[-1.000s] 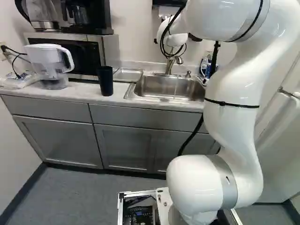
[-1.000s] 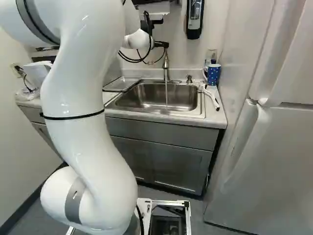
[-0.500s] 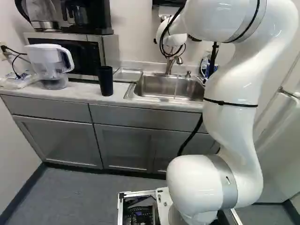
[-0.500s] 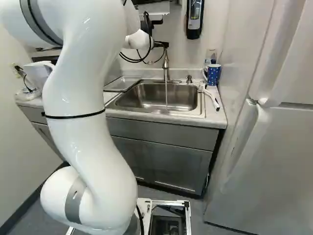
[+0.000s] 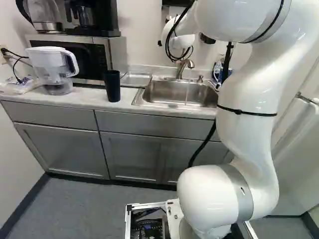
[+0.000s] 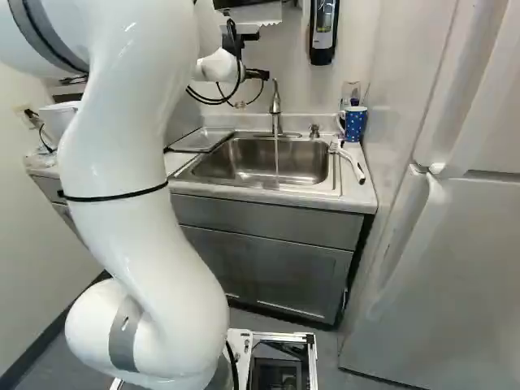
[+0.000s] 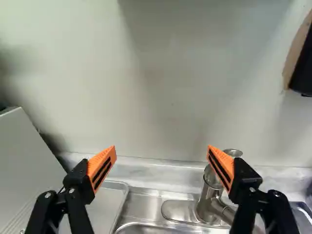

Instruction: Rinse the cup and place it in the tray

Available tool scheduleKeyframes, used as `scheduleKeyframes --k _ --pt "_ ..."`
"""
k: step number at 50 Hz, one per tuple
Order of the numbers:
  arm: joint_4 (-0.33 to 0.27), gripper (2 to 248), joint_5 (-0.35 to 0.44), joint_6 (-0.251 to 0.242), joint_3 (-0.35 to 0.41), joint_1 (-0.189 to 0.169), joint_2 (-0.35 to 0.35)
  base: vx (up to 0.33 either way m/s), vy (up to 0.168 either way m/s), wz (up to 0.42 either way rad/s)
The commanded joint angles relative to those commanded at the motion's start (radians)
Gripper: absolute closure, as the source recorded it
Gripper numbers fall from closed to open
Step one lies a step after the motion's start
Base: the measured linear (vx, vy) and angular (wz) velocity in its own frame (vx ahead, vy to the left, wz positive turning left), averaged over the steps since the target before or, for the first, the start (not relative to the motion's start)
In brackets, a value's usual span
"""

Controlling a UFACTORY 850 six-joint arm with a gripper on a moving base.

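The gripper [image 6: 258, 74] is beside the faucet's top in the right base view. In the wrist view the gripper [image 7: 161, 150] stands wide open, nothing between its orange pads. A dark cup [image 5: 112, 85] stands upright on the counter, left of the sink. Another cup, blue with white dots [image 6: 353, 123], stands at the counter's back right corner. The shallow metal tray [image 5: 135, 79] lies between microwave and sink; the wrist view shows the tray [image 7: 105, 202] below one finger. From the faucet [image 6: 275, 106] a thin stream runs into the sink [image 6: 256, 162]; its base is below the other finger.
A microwave [image 5: 89, 57] with a coffee maker [image 5: 92, 17] on top and a white pitcher [image 5: 52, 69] are at the left. A white-handled brush [image 6: 349, 160] lies right of the sink. A dispenser [image 6: 322, 31] hangs on the wall; a refrigerator [image 6: 455, 268] stands at the right.
My wrist and gripper have shifted a little to the left, away from the faucet's top. The base, cups and tray have stayed put, and the water still runs.
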Motion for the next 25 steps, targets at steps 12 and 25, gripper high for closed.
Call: scheduleKeyframes --k 12,25 --pt "0.000 3 -0.026 0.000 0.066 0.017 0.059 0.000 0.000 0.000" --pt "0.000 3 -0.073 0.000 0.139 0.033 0.125 0.000 0.000 0.000"
